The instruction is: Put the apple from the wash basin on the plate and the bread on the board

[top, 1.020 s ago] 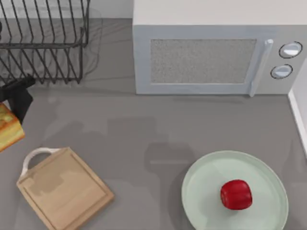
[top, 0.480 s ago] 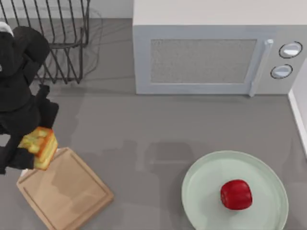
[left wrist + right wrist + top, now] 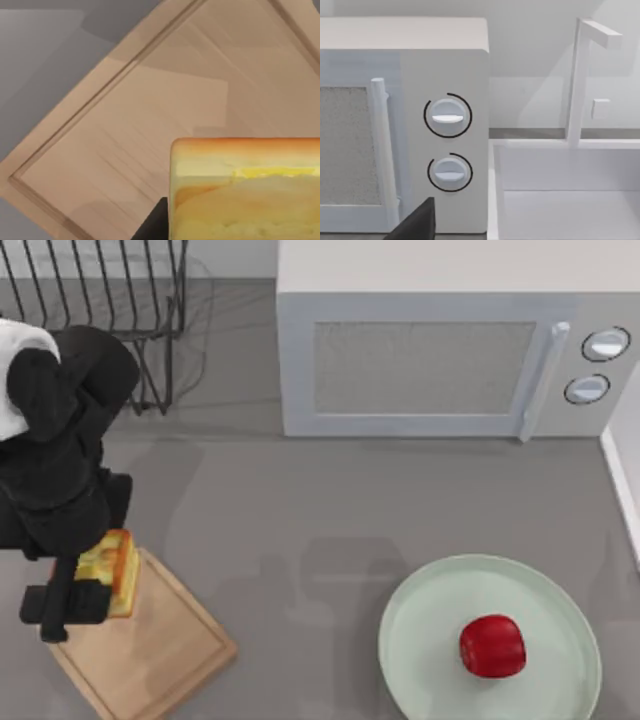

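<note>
top view is showing the left gripper [image 3: 88, 588] clamping the bread [image 3: 110, 571] over the board [image 3: 150, 645] at about eight o'clock on the table, while the apple [image 3: 492, 646] is sitting on the plate [image 3: 430, 625] at about four o'clock. left wrist view is showing the bread [image 3: 245, 190] hanging above the board [image 3: 150, 125]. right wrist view is facing the microwave [image 3: 445, 65] and the wash basin [image 3: 560, 195], and i cannot tell the right gripper's state.
</note>
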